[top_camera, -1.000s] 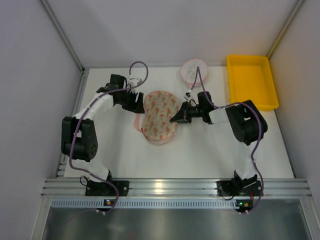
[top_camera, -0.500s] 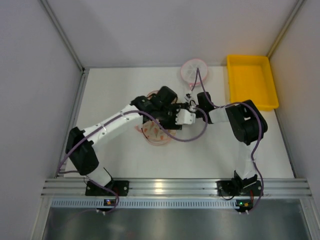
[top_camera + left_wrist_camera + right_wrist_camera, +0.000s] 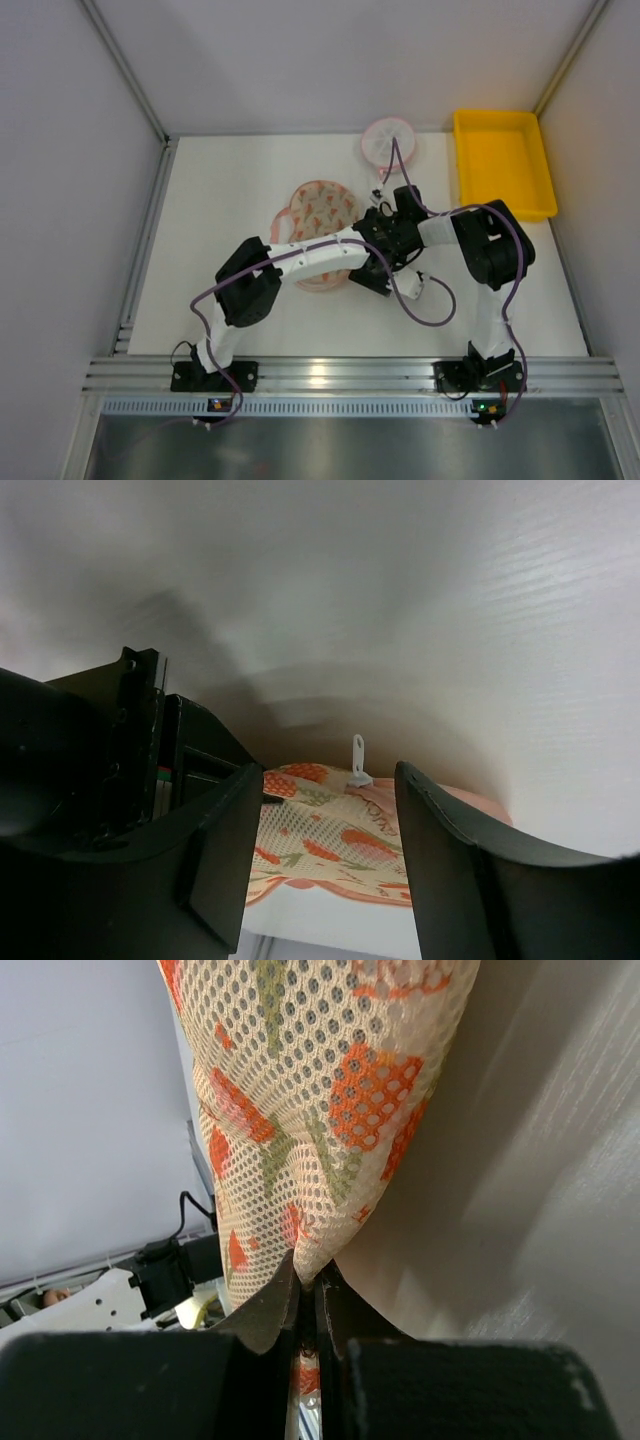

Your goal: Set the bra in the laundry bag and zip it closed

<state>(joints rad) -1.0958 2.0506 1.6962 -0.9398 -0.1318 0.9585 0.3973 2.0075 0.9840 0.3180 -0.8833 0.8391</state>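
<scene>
1. One cream mesh laundry bag with orange-red speckles and pink trim (image 3: 318,208) lies on the white table (image 3: 220,200), near its middle.
2. Two arms meet at the bag's right edge. In the overhead view the left arm's white forearm (image 3: 310,255) lies across the bag's near half and hides it.
3. The right gripper (image 3: 305,1285) is pinched tight on a fold of the bag's mesh, which rises tented above its fingers.
4. The left gripper (image 3: 330,775) stands fairly wide with nothing between its jaws. Beyond the gap are the bag's edge and one small white zip pull (image 3: 358,760).
5. One round white mesh disc with a pink rim (image 3: 388,143) lies behind the bag.
6. One yellow plastic tray (image 3: 500,160) sits at the far right corner, well apart from the bag.
7. Purple cables (image 3: 430,315) loop near both wrists.
</scene>
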